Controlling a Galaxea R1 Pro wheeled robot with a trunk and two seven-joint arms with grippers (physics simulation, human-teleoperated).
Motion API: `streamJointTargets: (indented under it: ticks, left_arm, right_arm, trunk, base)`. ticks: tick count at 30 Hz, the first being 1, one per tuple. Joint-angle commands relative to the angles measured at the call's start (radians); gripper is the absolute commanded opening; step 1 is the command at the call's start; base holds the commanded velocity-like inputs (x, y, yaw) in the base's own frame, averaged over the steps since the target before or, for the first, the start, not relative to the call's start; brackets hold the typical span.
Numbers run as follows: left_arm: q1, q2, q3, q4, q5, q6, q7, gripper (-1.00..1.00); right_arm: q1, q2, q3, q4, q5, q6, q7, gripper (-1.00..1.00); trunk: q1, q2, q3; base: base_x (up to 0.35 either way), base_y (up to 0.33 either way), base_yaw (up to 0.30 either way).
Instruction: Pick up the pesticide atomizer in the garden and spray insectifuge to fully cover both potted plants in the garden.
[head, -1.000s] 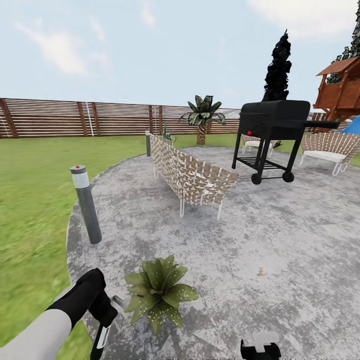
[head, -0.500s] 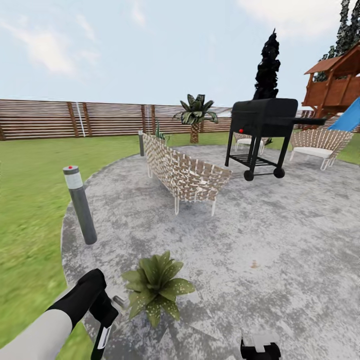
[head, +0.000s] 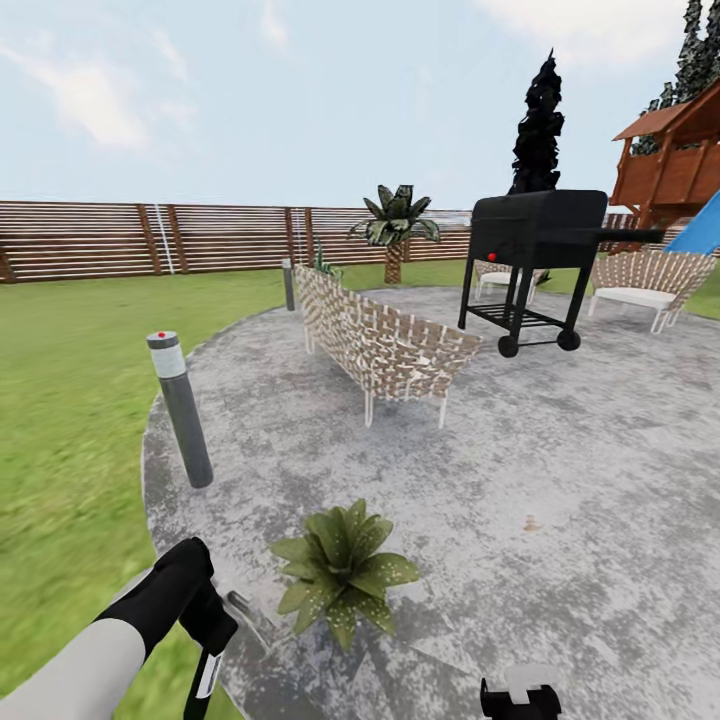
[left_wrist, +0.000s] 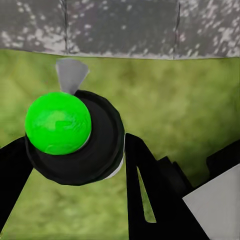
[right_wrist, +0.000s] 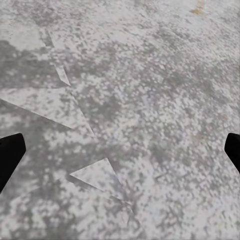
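Head view: round grey paved patch (head: 560, 470) amid green lawn (head: 70, 400)

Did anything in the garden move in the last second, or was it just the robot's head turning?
Just the view moved: it swung one way, then partly back, so everything slid together. The potted plant, the grey post, the woven bench and the grill kept their places. The left gripper stays low by the plant.

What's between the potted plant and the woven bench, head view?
Nothing: in the head view the stretch from the potted plant to the bench is bare grey paving. The bollard stands off to the side.
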Motion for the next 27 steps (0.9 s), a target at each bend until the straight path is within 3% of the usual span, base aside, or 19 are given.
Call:
streamJointTargets:
  ticks: [1,20,27]
  left_arm:
    - [0.000,0.001,-0.003,-0.002,-0.009,0.003,-0.010,-1.00]
    - [0.000,0.003,-0.002,-0.003,-0.012,0.002,-0.010,-1.00]
    - [0.000,0.002,-0.002,-0.003,-0.013,0.003,-0.006,-1.00]
  right_arm:
    - [-0.001,0.000,0.006,0.001,0.009,0.001,-0.010,1.00]
    - [-0.001,0.012,0.003,-0.005,0.004,0.006,-0.006,1.00]
    - [-0.001,0.013,0.004,-0.005,0.004,0.006,-0.006,1.00]
  trunk:
    - [0.000,0.000,-0.001]
    - [0.000,0.000,-0.011]
    - [0.000,0.000,-0.021]
  base:
    - [0.018,0.042,-0.023]
    - [0.001,0.002,-0.226]
    - [-0.086,0.221,-0.189]
